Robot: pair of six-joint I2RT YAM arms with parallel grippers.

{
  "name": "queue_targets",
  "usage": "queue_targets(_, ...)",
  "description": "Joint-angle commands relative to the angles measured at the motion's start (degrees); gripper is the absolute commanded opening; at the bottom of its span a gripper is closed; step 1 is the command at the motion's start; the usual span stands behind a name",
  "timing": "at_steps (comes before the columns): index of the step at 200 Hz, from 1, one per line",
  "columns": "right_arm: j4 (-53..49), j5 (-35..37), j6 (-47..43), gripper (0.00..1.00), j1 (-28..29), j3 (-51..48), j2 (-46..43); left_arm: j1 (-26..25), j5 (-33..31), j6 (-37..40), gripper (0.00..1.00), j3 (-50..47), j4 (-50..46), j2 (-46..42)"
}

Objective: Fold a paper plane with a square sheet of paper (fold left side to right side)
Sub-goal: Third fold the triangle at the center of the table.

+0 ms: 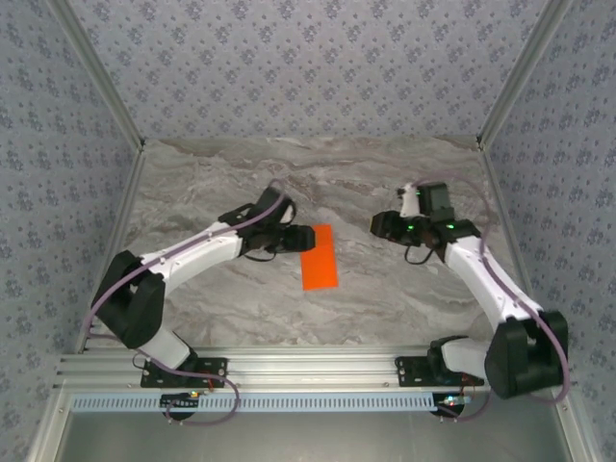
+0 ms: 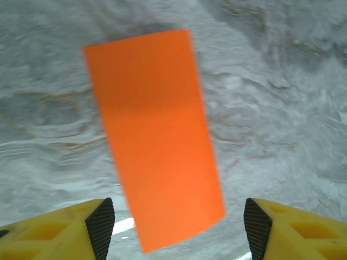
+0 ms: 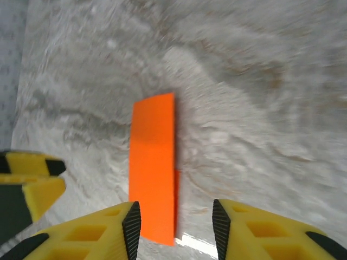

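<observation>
The marble table has the orange paper near its middle — folded into a narrow rectangle and lying flat. The left gripper is just beside the paper's left edge, fingers spread wide and empty. The right gripper is further off to the right — fingers less parted, holding nothing.

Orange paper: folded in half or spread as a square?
Folded: the orange paper lies as a narrow rectangle, a lower layer's edge peeking out.
</observation>
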Motion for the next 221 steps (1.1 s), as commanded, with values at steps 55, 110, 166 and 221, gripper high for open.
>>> queue_targets(55,12.0,-0.9,4.1,0.32,12.7,12.4,27.3,5.8,15.0,-7.5,0.68,-11.9,20.0,1.0)
queue_targets(110,10.9,2.1,1.6,0.30,13.2,19.5,37.3,5.9,15.7,-6.9,0.69,-11.2,18.9,4.4)
queue_targets(166,8.5,4.3,-1.7,0.29,13.1,21.1,41.9,5.9,16.3,-7.1,0.70,-10.3,18.5,7.8)
queue_targets(221,7.6,5.3,-3.1,0.27,13.1,19.4,42.5,5.6,18.2,-8.6,0.69,-9.3,19.5,10.5)
